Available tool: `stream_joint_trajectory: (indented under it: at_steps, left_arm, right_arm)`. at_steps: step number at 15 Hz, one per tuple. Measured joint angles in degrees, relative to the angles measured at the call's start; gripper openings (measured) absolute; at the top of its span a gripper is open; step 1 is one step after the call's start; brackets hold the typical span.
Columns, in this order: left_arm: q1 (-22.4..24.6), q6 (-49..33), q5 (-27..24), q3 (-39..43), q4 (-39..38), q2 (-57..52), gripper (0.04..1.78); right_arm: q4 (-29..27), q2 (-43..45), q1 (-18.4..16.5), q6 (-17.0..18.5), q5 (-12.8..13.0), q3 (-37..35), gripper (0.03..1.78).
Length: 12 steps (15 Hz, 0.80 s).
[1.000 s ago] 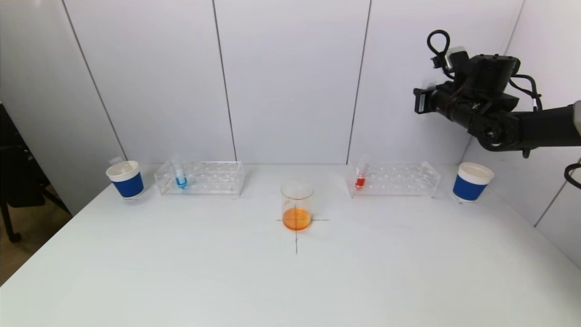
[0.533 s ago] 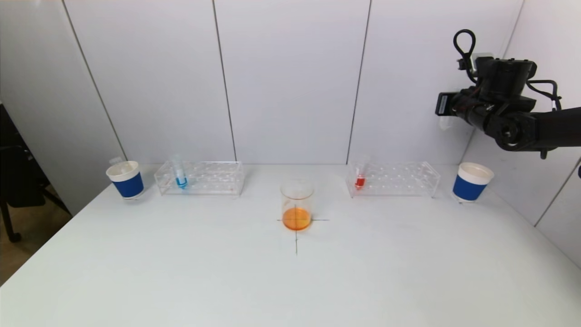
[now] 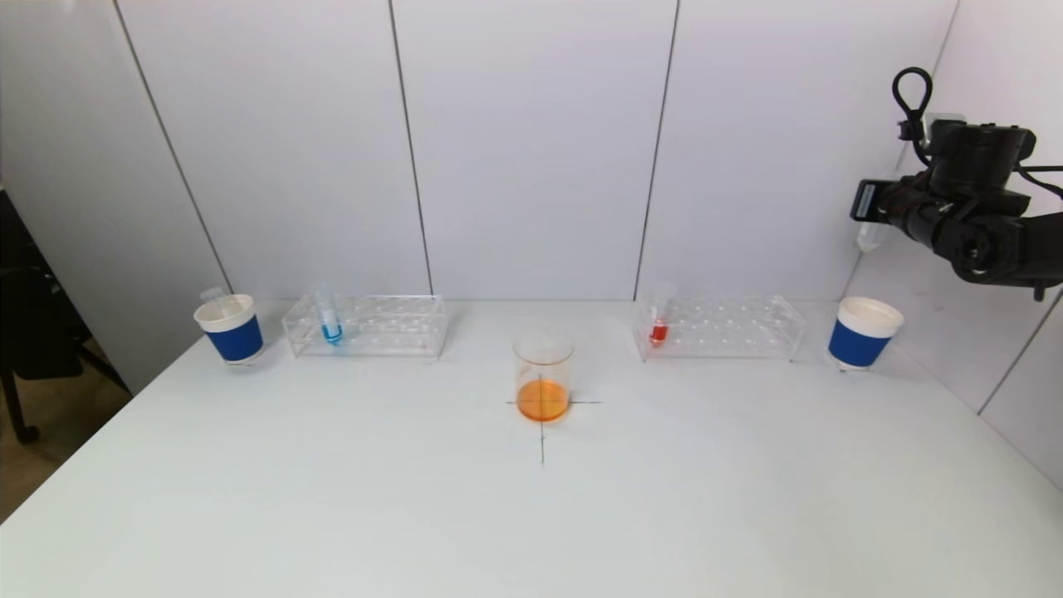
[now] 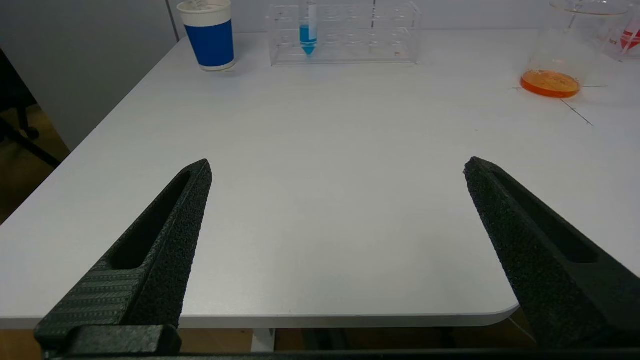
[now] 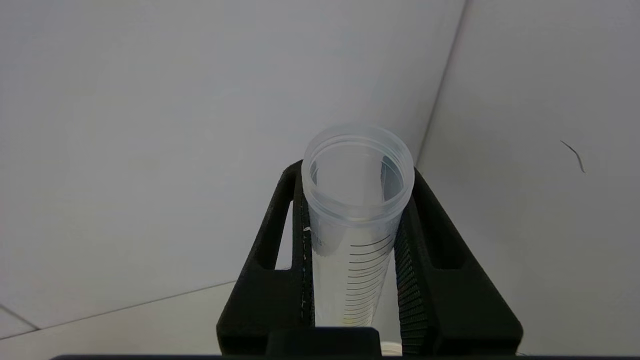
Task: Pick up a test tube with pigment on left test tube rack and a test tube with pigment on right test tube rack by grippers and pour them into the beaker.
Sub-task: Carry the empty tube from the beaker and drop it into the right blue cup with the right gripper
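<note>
The right gripper [image 5: 356, 220], clamped on an empty tube [image 5: 357, 200], has swung rightward, away from the beaker [image 3: 543, 375], to hang above the right cup [image 3: 864, 332]. That suggests its pour is finished and the tube is headed for disposal. The left gripper [image 4: 337, 170] waits wide open at the table's near edge, the blue tube [image 3: 330, 320] unpicked in its rack [image 3: 390, 324].

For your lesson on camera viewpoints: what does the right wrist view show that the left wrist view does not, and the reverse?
Only the right wrist view shows the right gripper, jaws shut on an empty test tube, before bare wall panels.

Only the left wrist view shows the open left gripper, a blue cup, the left test tube rack with its blue tube, and the beaker of orange liquid.

Both share nothing visible except wall and table.
</note>
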<state>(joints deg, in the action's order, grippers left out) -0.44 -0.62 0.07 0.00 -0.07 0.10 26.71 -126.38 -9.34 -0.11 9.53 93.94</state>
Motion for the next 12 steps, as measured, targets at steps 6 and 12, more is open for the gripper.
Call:
stream_joint_trajectory:
  at_steps: [6,12]
  left_arm:
    - [0.0,0.02,-0.02,0.0,0.0,0.0,1.76]
    - [0.0,0.02,0.0,0.0,0.0,0.0,1.76]
  right_arm:
    - [1.05,-2.69,-2.78,0.11,-0.02,-2.9,0.52]
    - [6.28,-4.11,-2.9,0.13,-0.09,-8.61,0.52]
